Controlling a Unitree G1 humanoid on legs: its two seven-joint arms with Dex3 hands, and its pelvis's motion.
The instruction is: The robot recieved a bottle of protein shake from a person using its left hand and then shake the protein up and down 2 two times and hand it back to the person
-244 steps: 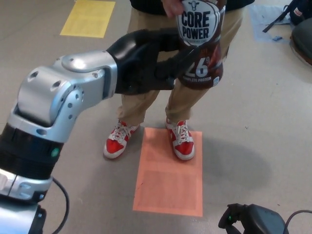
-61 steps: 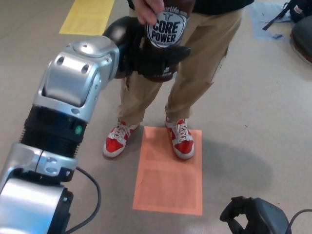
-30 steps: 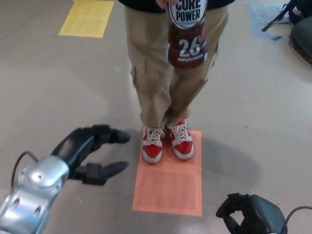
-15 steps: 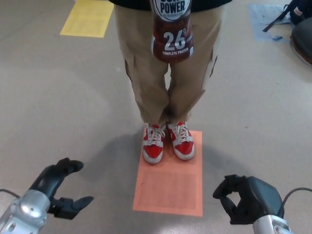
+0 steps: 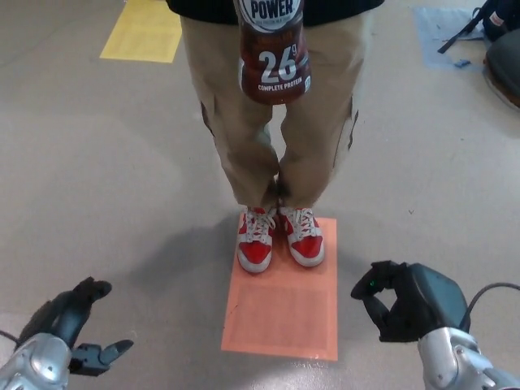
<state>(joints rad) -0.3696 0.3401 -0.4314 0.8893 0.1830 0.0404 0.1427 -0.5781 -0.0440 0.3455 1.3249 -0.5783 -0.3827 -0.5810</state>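
The brown protein shake bottle (image 5: 274, 57) with white lettering hangs at the top centre, in front of the person's tan trousers (image 5: 272, 130); its top is cut off by the frame edge. My left hand (image 5: 69, 329) is low at the bottom left, open, fingers apart, holding nothing, far from the bottle. My right hand (image 5: 406, 301) sits at the bottom right with its fingers curled in on nothing.
The person stands in red and white shoes (image 5: 280, 238) at the top edge of an orange floor mat (image 5: 284, 305). A yellow mat (image 5: 146, 31) lies at the top left. Dark bags (image 5: 500, 41) sit at the top right.
The bottle left my left hand and is back with the person. My left arm dropped to the bottom left, hand open. My right hand rose a little into view.
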